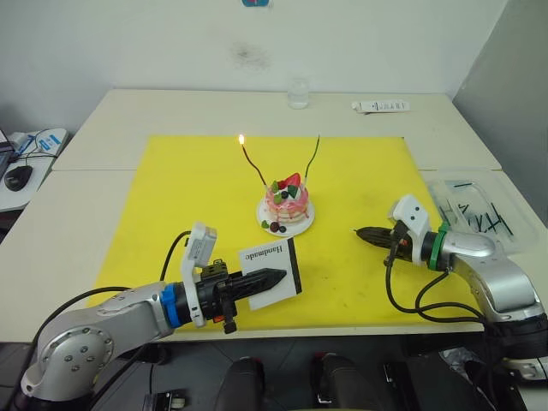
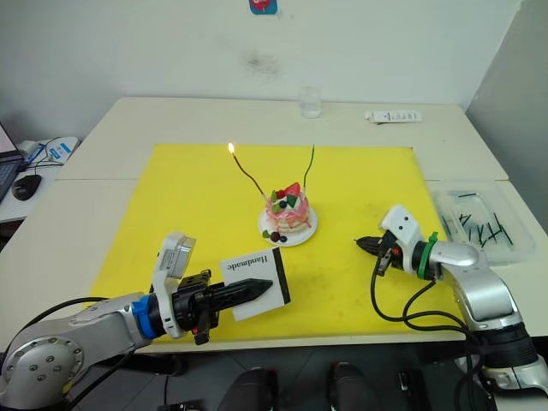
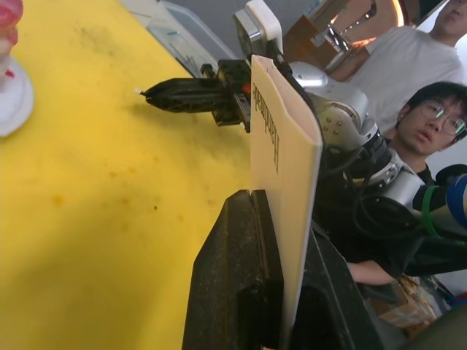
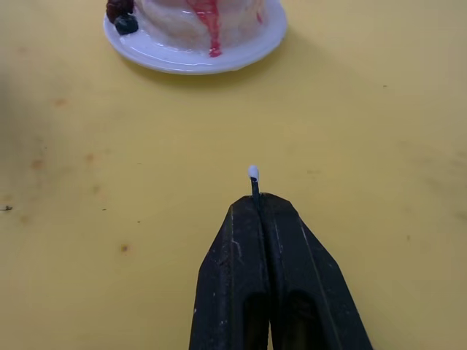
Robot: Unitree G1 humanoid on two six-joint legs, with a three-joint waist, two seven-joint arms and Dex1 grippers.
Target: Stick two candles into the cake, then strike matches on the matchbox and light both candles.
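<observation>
right gripper (image 4: 255,200) – fingers closed on a match (image 4: 253,181), pale tip protruding | cake (image 4: 195,18) on white plate (image 4: 241,51) ahead – yellow mat (image 4: 365,131)

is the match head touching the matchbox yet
Apart. The left eye view shows the right end effector holding the match well away from the matchbox in the left end effector, with bare yellow mat between them.

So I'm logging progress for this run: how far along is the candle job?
Done: both candles stand in the cake, and the red candle burns. In hand: the left gripper is shut on the matchbox; the right gripper is shut on a white-tipped match, apart from the box. Left: strike it and light the green candle.
</observation>
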